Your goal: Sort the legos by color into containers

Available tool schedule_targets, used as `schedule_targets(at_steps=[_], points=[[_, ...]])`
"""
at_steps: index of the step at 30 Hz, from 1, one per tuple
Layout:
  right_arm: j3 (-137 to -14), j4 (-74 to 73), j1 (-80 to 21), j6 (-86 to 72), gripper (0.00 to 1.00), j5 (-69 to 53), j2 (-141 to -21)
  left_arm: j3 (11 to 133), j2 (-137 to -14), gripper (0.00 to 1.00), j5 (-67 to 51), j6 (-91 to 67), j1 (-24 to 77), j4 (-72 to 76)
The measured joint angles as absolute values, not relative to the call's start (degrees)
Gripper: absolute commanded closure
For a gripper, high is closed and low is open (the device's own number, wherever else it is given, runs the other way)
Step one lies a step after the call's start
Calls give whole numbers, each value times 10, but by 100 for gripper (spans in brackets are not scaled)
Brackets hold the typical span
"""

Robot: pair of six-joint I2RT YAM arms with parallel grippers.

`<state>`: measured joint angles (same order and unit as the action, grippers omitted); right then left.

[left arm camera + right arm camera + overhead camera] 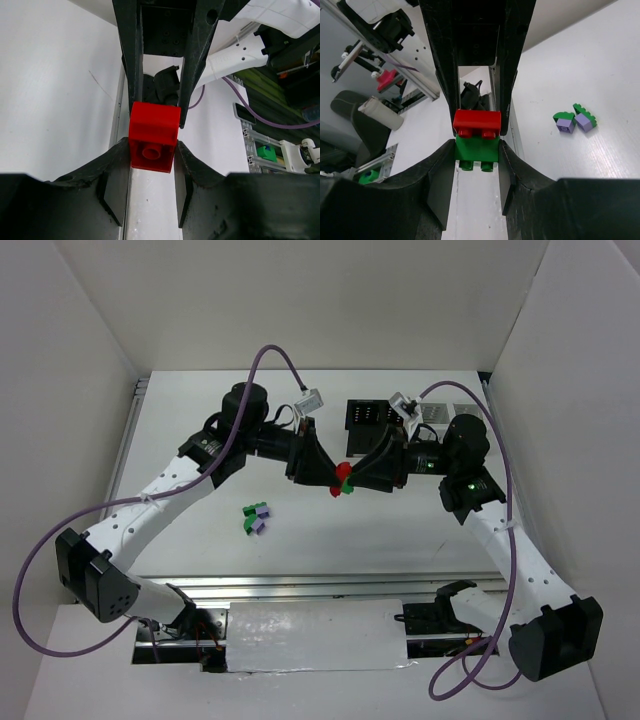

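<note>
Both pincers clenched on one joined brick pair, just in front of the black containers [368, 418].
The left gripper [151, 152] clamps the red brick [154, 132] between its fingertips. The right gripper [476, 148] clamps the green brick [476, 150] stuck to it. Green-purple legos [257, 518] lie further forward and left of the containers.

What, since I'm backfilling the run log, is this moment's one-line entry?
left hand: shut on red lego | right hand: shut on green lego | state: stacked together | green-purple legos: on table
</note>
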<state>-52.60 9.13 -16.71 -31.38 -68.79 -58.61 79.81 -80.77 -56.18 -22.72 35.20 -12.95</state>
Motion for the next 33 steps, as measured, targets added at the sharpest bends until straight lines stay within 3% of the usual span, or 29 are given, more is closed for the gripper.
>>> schedule_targets(at_steps=[14,17,20,25,29,33], points=[[-526,49,-135,-256,100,-638,-585,720,-763,100,-507,-329,224,-4],[-527,6,-135,-255,100,-486,-580,721,-755,100,-468,-324,228,-24],[-553,-86,-133,-288,100,-242,-591,733,-754,100,-430,-307,228,-63],[-688,-221,-116,-323,100,109,-724,745,-754,100,-392,-282,228,-115],[-806,-286,-97,-330,100,247,-853,753,-754,100,-375,-264,228,-152],[-890,-339,-76,-332,99,297,-944,771,-754,100,-360,-241,228,-190]])
